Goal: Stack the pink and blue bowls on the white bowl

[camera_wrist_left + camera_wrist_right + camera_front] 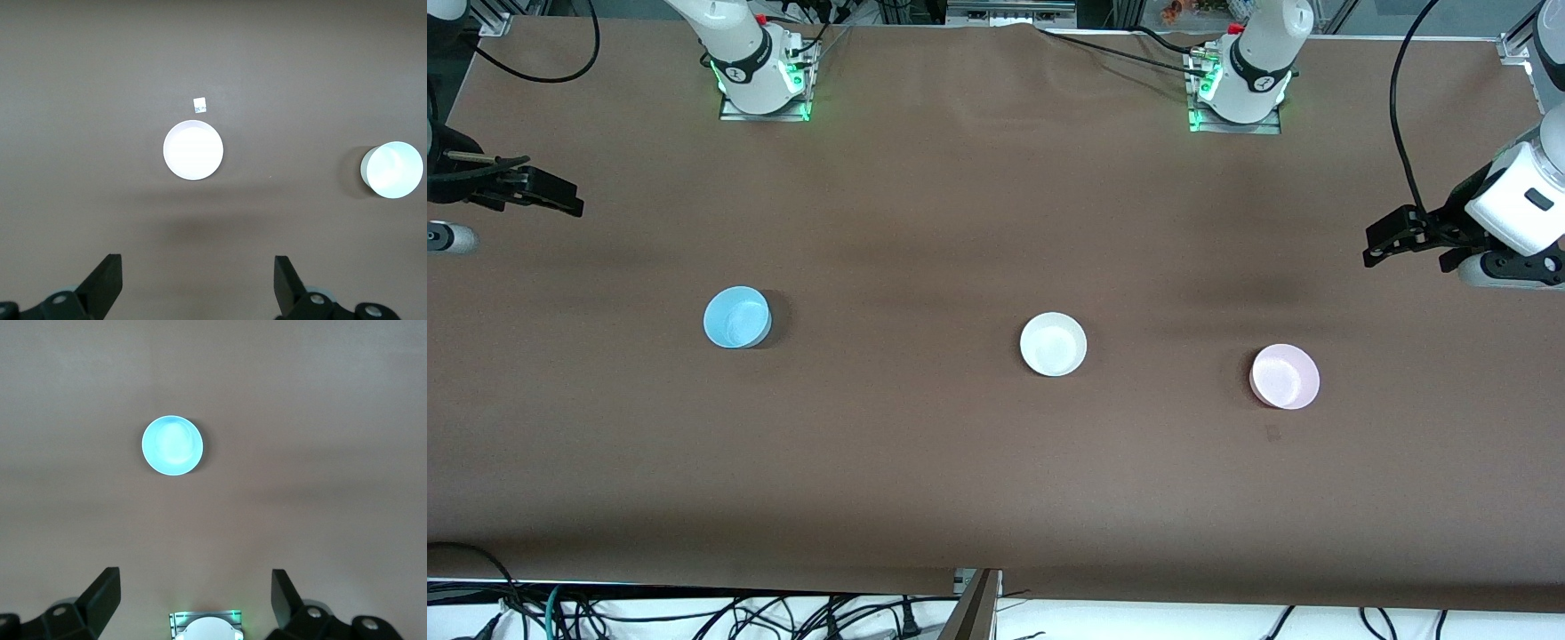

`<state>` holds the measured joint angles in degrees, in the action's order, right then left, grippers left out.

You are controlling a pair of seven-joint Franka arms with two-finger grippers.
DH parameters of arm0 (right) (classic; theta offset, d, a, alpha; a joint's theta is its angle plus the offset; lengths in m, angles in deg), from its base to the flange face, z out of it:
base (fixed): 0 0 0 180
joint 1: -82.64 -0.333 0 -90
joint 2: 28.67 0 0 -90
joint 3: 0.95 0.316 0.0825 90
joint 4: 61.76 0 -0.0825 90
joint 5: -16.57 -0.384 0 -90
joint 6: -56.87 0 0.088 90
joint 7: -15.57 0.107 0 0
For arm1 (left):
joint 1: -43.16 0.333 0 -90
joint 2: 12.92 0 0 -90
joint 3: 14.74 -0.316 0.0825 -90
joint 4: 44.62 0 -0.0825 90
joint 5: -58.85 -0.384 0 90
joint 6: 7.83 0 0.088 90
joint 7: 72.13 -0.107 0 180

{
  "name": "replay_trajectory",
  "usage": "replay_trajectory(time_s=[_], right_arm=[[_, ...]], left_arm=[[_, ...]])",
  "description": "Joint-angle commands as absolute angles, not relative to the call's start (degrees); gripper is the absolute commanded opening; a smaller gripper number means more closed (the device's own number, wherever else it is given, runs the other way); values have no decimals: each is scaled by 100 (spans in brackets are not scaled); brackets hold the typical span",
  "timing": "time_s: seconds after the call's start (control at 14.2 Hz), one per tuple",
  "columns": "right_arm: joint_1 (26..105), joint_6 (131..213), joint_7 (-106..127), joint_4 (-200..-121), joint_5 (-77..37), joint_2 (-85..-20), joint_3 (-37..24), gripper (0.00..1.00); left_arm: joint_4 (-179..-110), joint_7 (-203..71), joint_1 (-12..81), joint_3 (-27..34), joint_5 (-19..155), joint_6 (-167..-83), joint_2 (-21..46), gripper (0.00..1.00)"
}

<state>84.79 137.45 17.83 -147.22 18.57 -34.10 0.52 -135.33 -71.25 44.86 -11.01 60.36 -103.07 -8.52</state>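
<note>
The light blue bowl (736, 316) stands toward the right arm's end of the table and also shows in the right wrist view (172, 445). The white bowl (1053, 344) stands mid-table. The pale pink bowl (1285, 376) stands toward the left arm's end. In the left wrist view the pink bowl (193, 150) looks almost white and the white bowl (392, 170) sits off to one side. My left gripper (1371, 249) (197, 287) hangs open and empty over the left arm's end of the table. My right gripper (569, 197) (195, 603) hangs open and empty over the right arm's end.
The bowls stand apart in a row on the brown table cover (996, 462). A small white tag (199, 104) lies on the cover beside the pink bowl. The arm bases (763, 80) (1240, 89) stand at the table's back edge. Cables hang at the front edge.
</note>
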Motion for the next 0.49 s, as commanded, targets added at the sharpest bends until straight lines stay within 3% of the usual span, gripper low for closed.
replay_trajectory(time_s=[0.0,0.28,0.42], right_arm=[[8502,13738,1820,-14649,1842,-3429,63,100],[8511,13738,1820,-14649,1842,-3429,63,100],[8511,13755,1820,-14649,1842,-3429,63,100]], left_arm=[[-13374,-7081,4483,-1087,5999,-10249,-773,100],[-13295,-7151,4492,-1113,5912,-10371,-537,100],[-12893,-7125,4492,-1096,5561,-10504,-90,100]])
